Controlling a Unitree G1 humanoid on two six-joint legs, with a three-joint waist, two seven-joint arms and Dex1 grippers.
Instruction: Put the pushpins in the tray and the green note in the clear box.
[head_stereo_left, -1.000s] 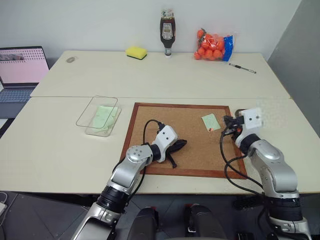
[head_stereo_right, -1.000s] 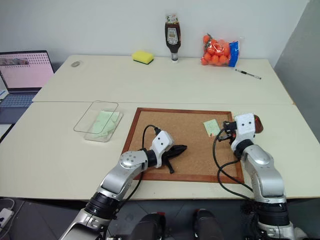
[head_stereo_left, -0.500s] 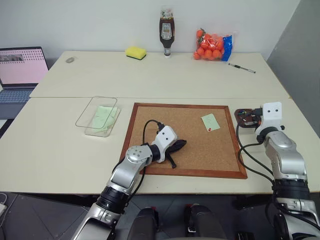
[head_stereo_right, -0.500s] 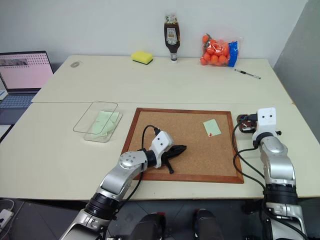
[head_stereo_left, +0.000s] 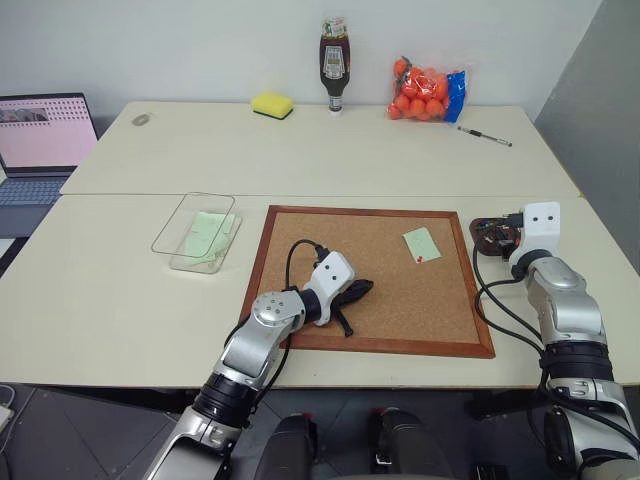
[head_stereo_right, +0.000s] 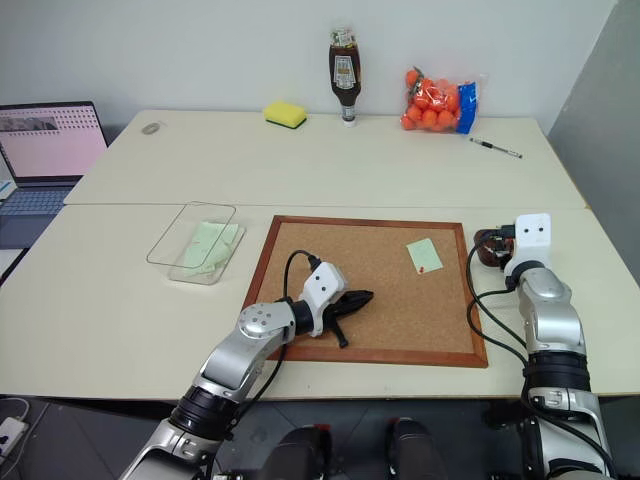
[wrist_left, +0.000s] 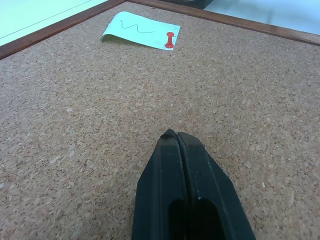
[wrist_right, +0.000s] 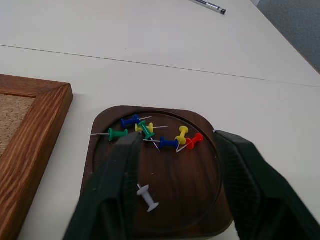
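Note:
The dark brown tray (wrist_right: 187, 192) sits on the table just right of the cork board (head_stereo_left: 370, 275). Several pushpins (wrist_right: 161, 137) in blue, green, yellow and red lie in it, and a white one (wrist_right: 148, 197) lies apart from them. My right gripper (wrist_right: 177, 137) is open, its fingers straddling the tray. One green note (head_stereo_left: 421, 243) lies on the board, held by a red pushpin (wrist_left: 170, 40). Another green note (head_stereo_left: 208, 232) lies inside the clear box (head_stereo_left: 175, 222). My left gripper (wrist_left: 172, 134) is shut and empty, low over the middle of the cork.
At the back of the table stand a yellow sponge (head_stereo_left: 272, 104), a sauce bottle (head_stereo_left: 334, 65) and a bag of oranges (head_stereo_left: 427, 90), with a pen (head_stereo_left: 485, 136) to their right. A laptop (head_stereo_left: 40, 140) sits at the far left. The seam between the two table tops runs close behind the tray.
My right arm has swung right, from the board's right edge beside the pinned note to the tray, where its fingers stand open. The left arm has kept still.

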